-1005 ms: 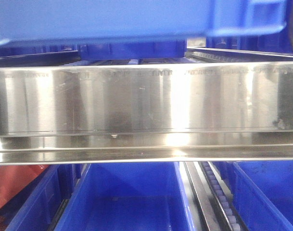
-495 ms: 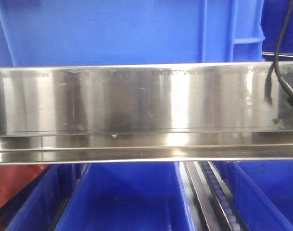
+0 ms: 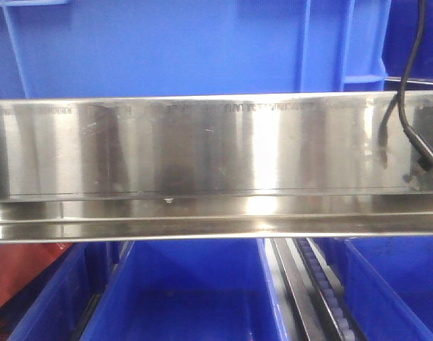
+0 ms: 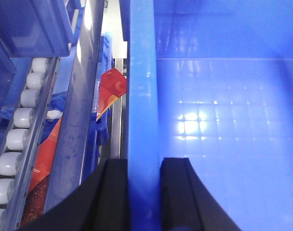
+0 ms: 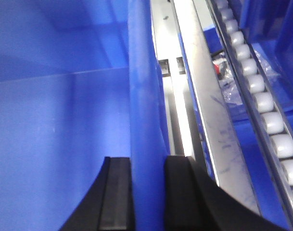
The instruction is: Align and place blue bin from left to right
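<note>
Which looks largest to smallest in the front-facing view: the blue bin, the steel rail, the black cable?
1. Steel rail, spanning the full width.
2. Blue bin, though the frame's edge crops it, so the top two are unsure.
3. Black cable, clearly smallest.

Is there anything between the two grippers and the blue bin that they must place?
No. Nothing visible separates them. The left gripper has one finger on each side of the blue bin wall, and the right gripper straddles the opposite wall in the same way. Both sets of fingers sit directly against the plastic.
</note>
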### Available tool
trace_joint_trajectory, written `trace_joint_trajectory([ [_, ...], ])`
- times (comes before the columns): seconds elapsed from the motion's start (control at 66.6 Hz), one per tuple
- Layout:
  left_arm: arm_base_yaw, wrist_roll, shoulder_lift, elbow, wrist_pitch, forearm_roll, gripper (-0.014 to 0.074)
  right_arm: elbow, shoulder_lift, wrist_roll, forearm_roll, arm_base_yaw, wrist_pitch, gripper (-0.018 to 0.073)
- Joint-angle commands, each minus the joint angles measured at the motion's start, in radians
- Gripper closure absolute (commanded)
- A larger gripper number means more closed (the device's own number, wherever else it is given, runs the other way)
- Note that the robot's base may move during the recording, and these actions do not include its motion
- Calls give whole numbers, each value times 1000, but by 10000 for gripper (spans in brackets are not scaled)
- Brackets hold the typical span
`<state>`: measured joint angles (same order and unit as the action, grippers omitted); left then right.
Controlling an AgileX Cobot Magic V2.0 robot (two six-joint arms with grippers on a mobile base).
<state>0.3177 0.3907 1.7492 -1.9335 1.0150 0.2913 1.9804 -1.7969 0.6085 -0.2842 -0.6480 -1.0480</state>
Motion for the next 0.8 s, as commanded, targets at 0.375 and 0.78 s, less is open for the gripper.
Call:
trace_joint_trajectory([
  [0.375,16,0,-18,-19,-55,-44,217,19,4,1,13,-10,68,218],
  [0.78,16,0,-28,-71,-8,-44,430,21,47,-77,13,-12,52,382],
])
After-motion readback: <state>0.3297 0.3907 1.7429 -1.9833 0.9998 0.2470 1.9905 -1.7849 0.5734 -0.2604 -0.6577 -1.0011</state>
